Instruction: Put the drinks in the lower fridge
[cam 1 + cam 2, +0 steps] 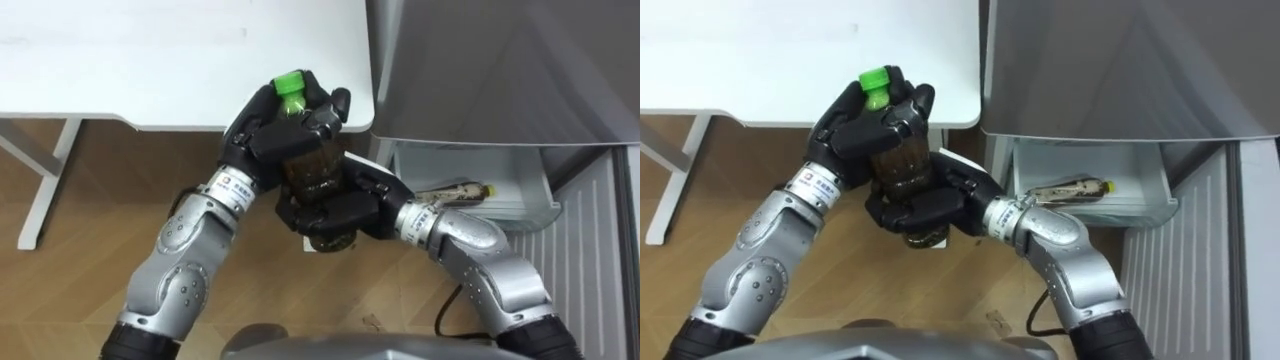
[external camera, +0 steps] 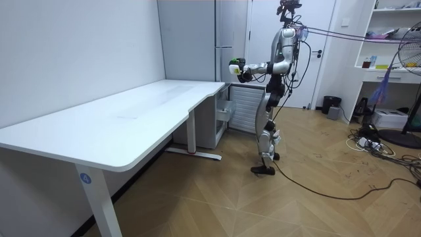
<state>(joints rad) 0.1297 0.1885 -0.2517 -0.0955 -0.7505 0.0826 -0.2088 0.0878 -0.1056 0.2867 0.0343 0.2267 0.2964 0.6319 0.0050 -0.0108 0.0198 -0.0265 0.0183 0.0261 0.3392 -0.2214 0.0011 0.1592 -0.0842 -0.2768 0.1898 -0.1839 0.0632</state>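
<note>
Left hand [image 1: 262,128] and right hand [image 1: 345,212] fingers clench the green-capped bottle [image 1: 310,168], its base showing; desk [image 1: 150,60] at twelve o'clock, open fridge drawer [image 1: 525,185] holding another bottle [image 1: 452,192] at three.

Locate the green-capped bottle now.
Eye views, centre: the green-capped bottle is gripped by the left hand and right hand, off the corner of the white table, left of the open fridge drawer.

White table [image 1: 150,60] beside the grey fridge [image 1: 500,70], and its open lower drawer [image 1: 520,180] (one bottle [image 1: 450,193] on its side inside).
</note>
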